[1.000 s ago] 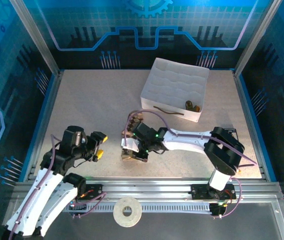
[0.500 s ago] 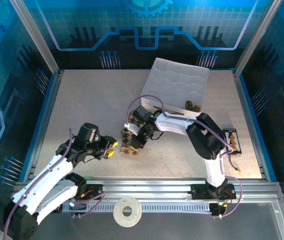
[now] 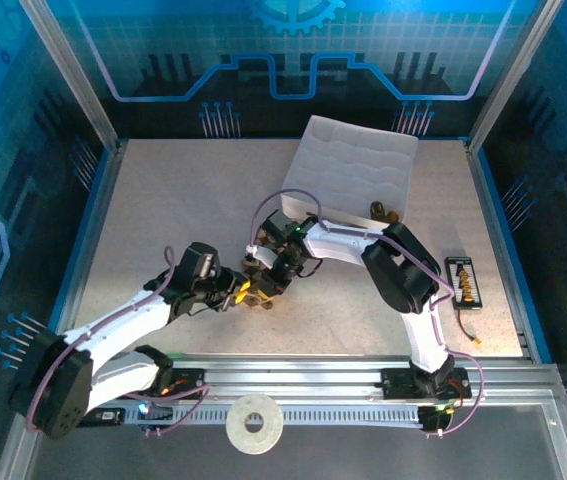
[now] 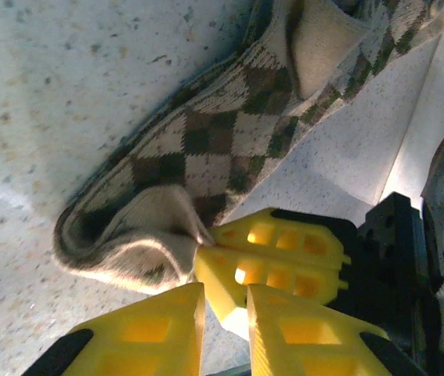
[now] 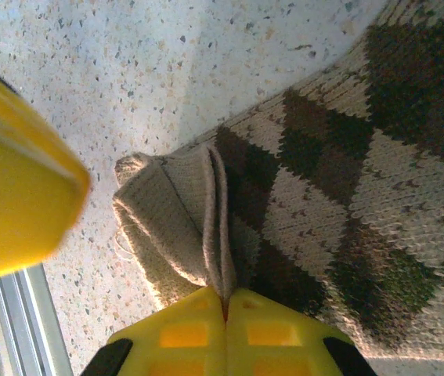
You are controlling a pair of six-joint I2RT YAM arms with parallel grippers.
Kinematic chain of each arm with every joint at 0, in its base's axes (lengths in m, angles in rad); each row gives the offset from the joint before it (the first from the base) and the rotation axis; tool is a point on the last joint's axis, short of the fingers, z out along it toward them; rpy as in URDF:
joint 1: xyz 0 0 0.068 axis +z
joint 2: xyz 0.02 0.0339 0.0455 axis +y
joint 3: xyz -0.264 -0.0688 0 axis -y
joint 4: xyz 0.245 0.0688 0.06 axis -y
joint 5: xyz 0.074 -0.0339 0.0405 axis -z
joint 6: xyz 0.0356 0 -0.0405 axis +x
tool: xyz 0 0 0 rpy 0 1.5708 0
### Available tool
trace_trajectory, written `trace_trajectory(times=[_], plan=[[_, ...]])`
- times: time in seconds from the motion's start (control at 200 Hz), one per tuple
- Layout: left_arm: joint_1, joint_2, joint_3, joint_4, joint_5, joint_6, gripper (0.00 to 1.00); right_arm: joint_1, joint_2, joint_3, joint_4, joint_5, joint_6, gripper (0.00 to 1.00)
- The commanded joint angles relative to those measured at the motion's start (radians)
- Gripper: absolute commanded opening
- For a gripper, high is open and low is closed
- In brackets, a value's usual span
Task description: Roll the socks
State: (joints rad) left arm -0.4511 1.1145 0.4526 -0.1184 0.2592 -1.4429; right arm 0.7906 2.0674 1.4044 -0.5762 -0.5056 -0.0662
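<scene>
Lying on the speckled, stone-like counter (image 4: 41, 86), the knitted sock (image 4: 206, 149) shows a brown-and-tan diamond check. Its plain tan toe is folded over on itself at the lower left of the left wrist view. The right tool (image 5: 225, 299), its pocketed yellow plastic fingers pressed together, pinches the edge of that folded toe. The left tool (image 4: 225, 301) sits just beside it at the bottom of the frame, its blocky yellow fingers a narrow gap apart with nothing between them. From above, the sock lies at the lower centre of the counter, and a white quilted box (image 3: 353, 165) sits toward the upper right.
</scene>
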Motion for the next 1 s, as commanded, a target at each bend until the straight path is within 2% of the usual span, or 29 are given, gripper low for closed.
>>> trace_trajectory(times=[0.0,0.11,0.335,0.37,0.415,0.445,0.575,0.62,0.735,0.896,0.996], plan=[[-0.012,0.062,-0.003,0.087,0.008,-0.006,0.19,-0.007,0.016,0.01,-0.021,-0.007,0.018,0.0],[-0.014,0.11,-0.012,0.088,0.005,-0.005,0.17,-0.008,0.005,-0.003,-0.002,-0.003,0.027,0.0],[-0.014,0.169,-0.022,0.025,-0.025,0.027,0.17,-0.002,-0.028,-0.037,0.033,0.036,0.024,0.08],[-0.014,0.182,-0.023,0.02,-0.027,0.029,0.17,0.002,-0.045,-0.05,0.05,0.053,0.022,0.15],[-0.014,0.198,-0.026,0.006,-0.029,0.029,0.17,0.005,-0.08,-0.079,0.088,0.087,0.018,0.31],[-0.013,0.21,-0.029,0.0,-0.028,0.028,0.17,0.011,-0.115,-0.109,0.122,0.108,0.011,0.37],[-0.014,0.232,-0.044,0.002,-0.031,0.009,0.16,0.042,-0.303,-0.275,0.319,0.275,-0.048,0.5],[-0.014,0.235,-0.041,-0.006,-0.032,0.01,0.16,0.061,-0.373,-0.344,0.399,0.355,-0.08,0.57],[-0.014,0.24,-0.021,-0.039,-0.034,0.02,0.17,0.136,-0.529,-0.517,0.578,0.53,-0.235,0.67],[-0.014,0.248,0.006,-0.069,-0.036,0.035,0.16,0.27,-0.573,-0.658,0.66,0.771,-0.419,0.68],[-0.014,0.254,0.018,-0.084,-0.035,0.037,0.17,0.321,-0.56,-0.691,0.686,0.808,-0.461,0.66]])
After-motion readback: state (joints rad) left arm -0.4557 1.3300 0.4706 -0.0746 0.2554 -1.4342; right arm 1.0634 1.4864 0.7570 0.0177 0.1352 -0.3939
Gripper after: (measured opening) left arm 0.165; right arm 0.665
